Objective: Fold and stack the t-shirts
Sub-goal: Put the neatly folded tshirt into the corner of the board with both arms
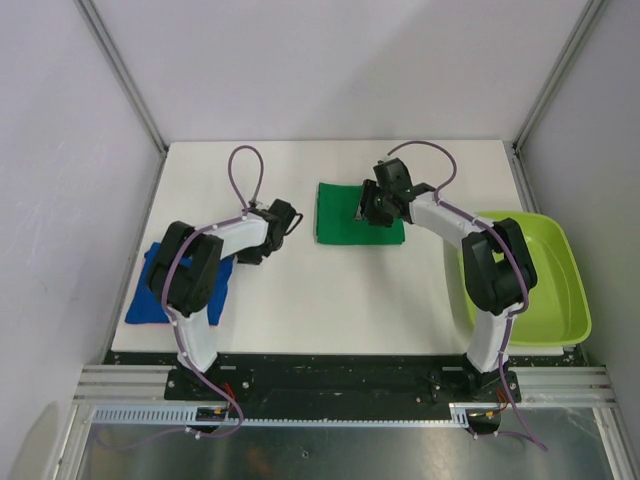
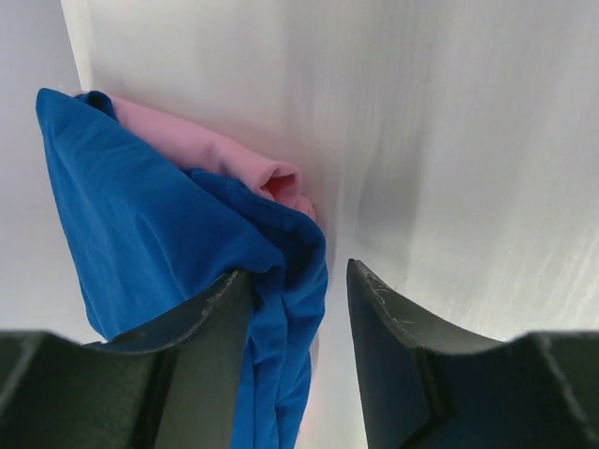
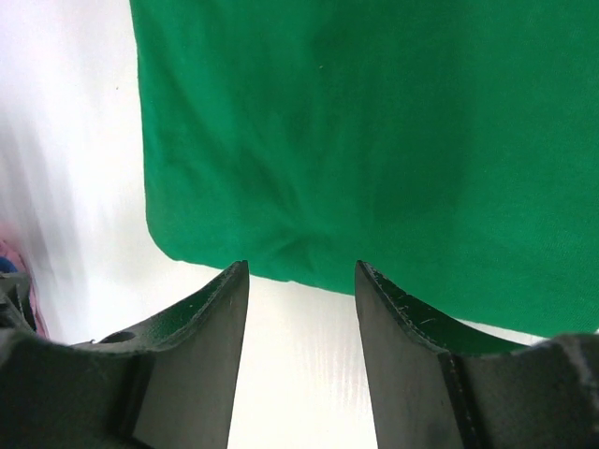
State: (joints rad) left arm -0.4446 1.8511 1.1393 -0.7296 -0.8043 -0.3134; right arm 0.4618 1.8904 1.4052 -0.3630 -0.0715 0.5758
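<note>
The dark green t-shirt (image 1: 345, 212) lies folded into a flat rectangle at the table's back middle. My right gripper (image 1: 368, 212) hangs over its right part, open; in the right wrist view the gripper (image 3: 300, 265) has bare table between its fingers and the green t-shirt (image 3: 356, 131) just ahead of the tips. The royal blue t-shirt (image 1: 150, 295) lies folded roughly flat at the left edge, partly under my left arm. My left gripper (image 1: 250, 250) points toward it. In the left wrist view the gripper (image 2: 296, 269) is open, and a fold of the blue t-shirt (image 2: 150, 224) with its pink edge (image 2: 215, 150) reaches into the gap beside the left finger.
A lime-green plastic tub (image 1: 560, 290) stands at the table's right edge beside my right arm. The white table (image 1: 330, 300) is bounded by a metal frame and pale walls on three sides.
</note>
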